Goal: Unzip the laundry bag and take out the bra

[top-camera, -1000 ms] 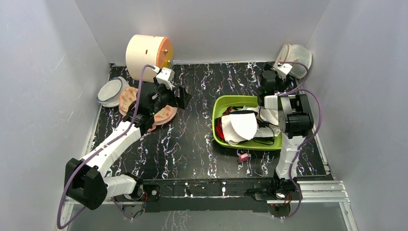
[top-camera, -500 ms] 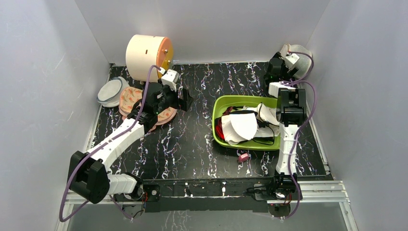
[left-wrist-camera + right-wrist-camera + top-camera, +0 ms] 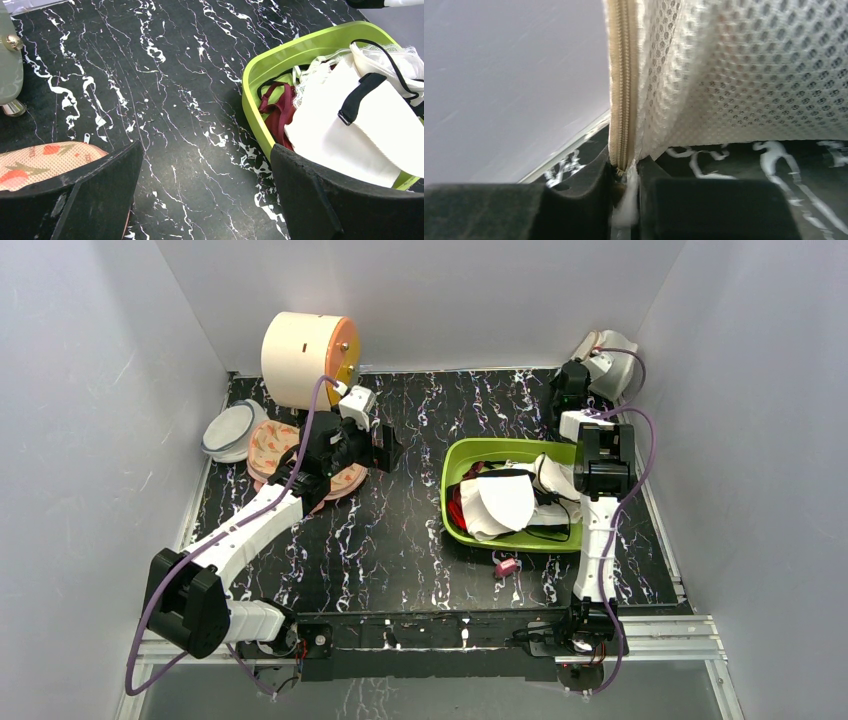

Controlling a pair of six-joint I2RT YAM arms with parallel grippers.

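The laundry bag [image 3: 618, 362], a white mesh dome, leans in the far right corner against the wall. In the right wrist view its mesh [image 3: 744, 75] fills the top, and its beige rim zipper [image 3: 623, 75] runs straight down into my jaws. My right gripper [image 3: 593, 360] [image 3: 626, 170] is shut on the bag's rim at the lower end of the zipper, white fabric pinched between the pads. My left gripper [image 3: 386, 445] [image 3: 205, 152] hangs open over bare table left of the green tub, holding nothing. The bra is in the green tub.
A green tub [image 3: 452, 468] [image 3: 260, 65] holds white garments with black trim and a dark red one. A flower-patterned pouch [image 3: 268, 443] [image 3: 40, 160], a grey-rimmed white disc [image 3: 228, 430] and a cream cylinder [image 3: 303, 348] stand at the far left. A small pink object [image 3: 507, 566] lies before the tub.
My right gripper moved lower in the far right corner and closed on the bag's rim. The left arm sank slightly, still open.
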